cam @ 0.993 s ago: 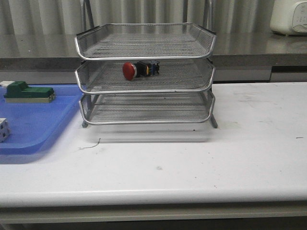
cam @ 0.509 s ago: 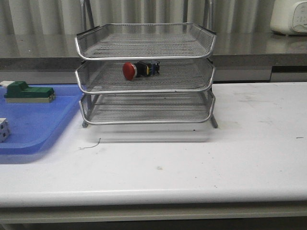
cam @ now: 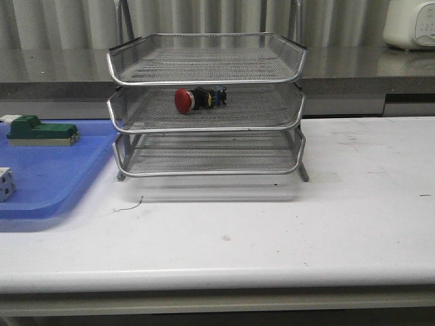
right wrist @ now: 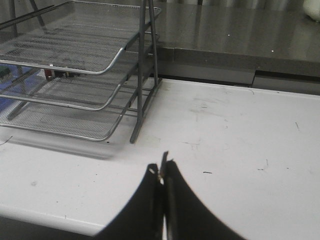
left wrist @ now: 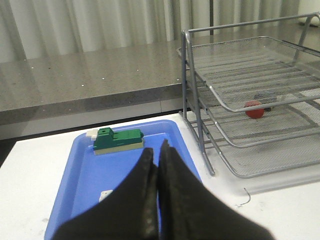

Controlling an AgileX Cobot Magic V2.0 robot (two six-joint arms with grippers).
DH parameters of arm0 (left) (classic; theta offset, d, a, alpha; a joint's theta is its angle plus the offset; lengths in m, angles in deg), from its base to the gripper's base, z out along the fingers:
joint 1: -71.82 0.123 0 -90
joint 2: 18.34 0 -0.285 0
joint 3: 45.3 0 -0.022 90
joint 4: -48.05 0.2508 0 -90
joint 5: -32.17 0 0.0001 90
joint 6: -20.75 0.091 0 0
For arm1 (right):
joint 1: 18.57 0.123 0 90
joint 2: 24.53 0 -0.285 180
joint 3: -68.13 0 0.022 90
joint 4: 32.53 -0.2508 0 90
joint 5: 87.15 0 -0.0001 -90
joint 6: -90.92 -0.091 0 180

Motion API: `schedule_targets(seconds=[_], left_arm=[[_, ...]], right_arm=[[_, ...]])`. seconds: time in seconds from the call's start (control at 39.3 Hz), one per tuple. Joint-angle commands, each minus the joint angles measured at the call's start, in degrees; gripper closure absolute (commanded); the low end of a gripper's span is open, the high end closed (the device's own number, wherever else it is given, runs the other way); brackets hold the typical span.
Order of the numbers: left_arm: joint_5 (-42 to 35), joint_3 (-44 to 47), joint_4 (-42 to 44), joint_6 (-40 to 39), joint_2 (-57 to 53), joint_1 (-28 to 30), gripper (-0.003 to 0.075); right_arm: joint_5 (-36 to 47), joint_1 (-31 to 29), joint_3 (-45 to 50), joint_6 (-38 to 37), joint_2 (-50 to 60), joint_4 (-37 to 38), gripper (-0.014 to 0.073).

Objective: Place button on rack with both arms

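Note:
The button (cam: 197,99) lies on its side on the middle tier of the silver wire-mesh rack (cam: 204,129), red cap toward the left; its red cap (left wrist: 253,109) also shows in the left wrist view. Neither arm appears in the front view. My left gripper (left wrist: 156,150) is shut and empty, held above the blue tray (left wrist: 90,180), well apart from the rack (left wrist: 260,95). My right gripper (right wrist: 162,170) is shut with nothing in it, over bare white table to the right of the rack (right wrist: 75,75).
A blue tray (cam: 47,176) at the left holds a green block (cam: 41,131) and a white cube (cam: 4,183). A small bent wire (cam: 129,205) lies in front of the rack. A grey counter (cam: 367,68) runs behind the table, with a white appliance (cam: 410,24) on it.

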Motion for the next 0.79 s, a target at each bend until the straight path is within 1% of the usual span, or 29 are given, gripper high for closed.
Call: schedule_targets(seconds=[0.0, 0.08, 0.15, 0.31, 0.51, 0.56, 0.76], left_arm=[[-7.63, 0.96, 4.55, -5.78, -1.1, 0.05, 0.0739], [-10.92, 4.47, 10.89, -14.02, -3.14, 0.05, 0.0739], [-13.55, 8.4, 14.65, -18.68, -5.65, 0.05, 0.0739], [-13.7, 14.65, 14.55, -18.98, -10.58, 0.05, 0.0739], [-15.18, 19.94, 14.44, -18.98, -10.31, 0.38, 0.0739], [-13.49, 19.83, 14.29, -18.98, -10.31, 0.38, 0.0739], [-13.22, 19.83, 14.12, -18.98, -10.31, 0.38, 0.0739]], right_arm=[[4.55, -0.38, -1.44, 0.2, -0.58, 0.03, 0.0704], [4.54, -0.32, -1.44, 0.2, -0.58, 0.03, 0.0704], [4.54, -0.32, -1.44, 0.2, -0.58, 0.03, 0.0704], [4.54, -0.32, -1.44, 0.2, -0.58, 0.03, 0.0704], [4.49, -0.33, -1.44, 0.2, -0.58, 0.03, 0.0704], [4.43, -0.33, -1.44, 0.2, -0.58, 0.03, 0.0704], [4.43, -0.33, -1.44, 0.2, -0.58, 0.03, 0.0704]])
